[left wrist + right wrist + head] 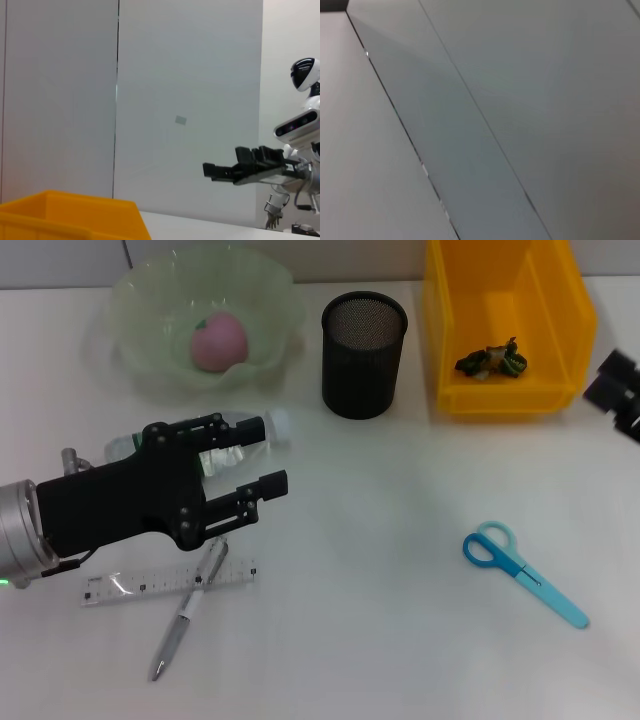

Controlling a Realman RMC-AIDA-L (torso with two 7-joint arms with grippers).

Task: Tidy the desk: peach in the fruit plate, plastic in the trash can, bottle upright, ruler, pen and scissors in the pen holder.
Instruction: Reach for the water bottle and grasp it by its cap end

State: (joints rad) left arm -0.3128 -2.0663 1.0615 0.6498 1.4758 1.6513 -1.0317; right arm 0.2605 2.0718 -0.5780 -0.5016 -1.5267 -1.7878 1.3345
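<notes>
Your left tool (272,452), fingers spread and empty, hovers over the fallen clear green-labelled water bottle (268,426), probably lining up to stand it; right tool (618,390) waits at the tabletop's (400,640) edge, grip unclear.

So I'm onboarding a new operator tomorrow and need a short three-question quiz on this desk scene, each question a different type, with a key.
1. True or false: the peach already sits in the fruit plate.
2. Multiple choice: the bottle is A) upright beside the pen holder, B) lying on the desk under the open left gripper, C) inside the trash can.
3. Fill in: the pen lies across the ____.

Key: 1 true. 2 B. 3 ruler. The scissors lie alone on the desk; the right gripper is at the right edge.
</notes>
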